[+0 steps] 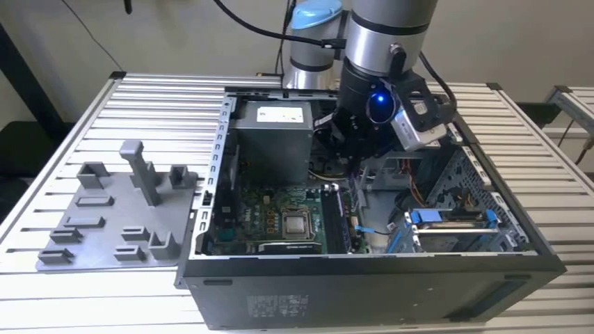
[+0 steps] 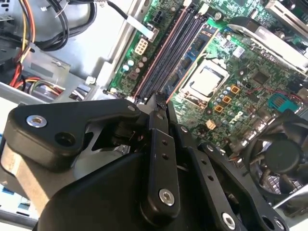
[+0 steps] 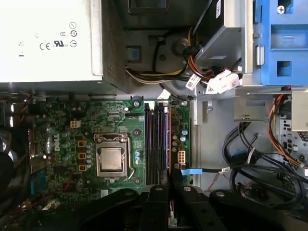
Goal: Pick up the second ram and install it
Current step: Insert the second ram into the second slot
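While over the motherboard (image 3: 96,139) | fingers (image 2: 158,120) pinched shut on second ram (image 3: 171,180), upright between them

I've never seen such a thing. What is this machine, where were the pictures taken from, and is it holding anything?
A robot arm reaches down into an open computer case on a slatted metal table. One picture comes from a camera off the arm; the two wrist views come from cameras riding on it, looking past its gripper at the green motherboard and its long memory slots. A grey plastic tray lies at the exterior view's left. Whether the gripper holds a memory stick, I cannot tell.
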{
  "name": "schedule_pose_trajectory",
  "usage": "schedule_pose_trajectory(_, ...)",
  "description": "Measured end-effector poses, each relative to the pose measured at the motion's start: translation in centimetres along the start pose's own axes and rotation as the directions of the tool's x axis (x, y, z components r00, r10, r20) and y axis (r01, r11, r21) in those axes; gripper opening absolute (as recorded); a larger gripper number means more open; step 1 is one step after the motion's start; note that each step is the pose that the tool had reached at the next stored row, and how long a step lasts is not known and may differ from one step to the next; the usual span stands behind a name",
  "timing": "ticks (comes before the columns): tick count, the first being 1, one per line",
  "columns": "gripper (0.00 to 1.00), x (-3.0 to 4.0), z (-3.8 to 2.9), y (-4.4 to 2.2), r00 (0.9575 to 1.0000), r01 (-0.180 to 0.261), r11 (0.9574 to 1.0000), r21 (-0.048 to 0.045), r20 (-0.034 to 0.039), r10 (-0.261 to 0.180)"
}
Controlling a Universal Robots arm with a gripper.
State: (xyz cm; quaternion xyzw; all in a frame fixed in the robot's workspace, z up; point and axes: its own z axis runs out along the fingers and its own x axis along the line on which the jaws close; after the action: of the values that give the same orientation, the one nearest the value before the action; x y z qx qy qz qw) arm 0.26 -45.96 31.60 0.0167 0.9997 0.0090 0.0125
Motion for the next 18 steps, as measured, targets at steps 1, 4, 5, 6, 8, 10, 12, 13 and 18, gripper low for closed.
schedule_pose_trajectory(1,0.14,0.11,0.11,-0.01,1.0,0.003,1.0,-0.0001,0.0,-0.003)
schedule_pose_trajectory(4,0.14,0.87,0.47,-0.04,1.0,0.006,1.0,-0.0003,0.005,-0.006)
schedule_pose_trajectory(5,0.14,1.15,0.59,-0.05,1.0,0.006,1.0,-0.0003,0.0078,-0.006)
schedule_pose_trajectory(6,0.14,1.29,0.76,-0.06,0.9999,0.006,1.0,-0.0004,0.01,-0.006)
schedule_pose_trajectory(8,0.14,1.31,1.11,-0.06,0.9999,0.006,1.0,-0.0005,0.0117,-0.006)
schedule_pose_trajectory(10,0.14,1.32,1.47,-0.07,0.9999,0.006,1.0,-0.0005,0.0122,-0.006)
schedule_pose_trajectory(12,0.14,1.33,1.83,-0.08,0.9999,0.006,1.0,-0.0005,0.0123,-0.006)
schedule_pose_trajectory(13,0.14,1.34,2.02,-0.08,0.9999,0.006,1.0,-0.0005,0.0125,-0.006)
schedule_pose_trajectory(18,0.14,1.45,2.92,-0.1,0.9999,0.006,1.0,-0.0005,0.0156,-0.006)
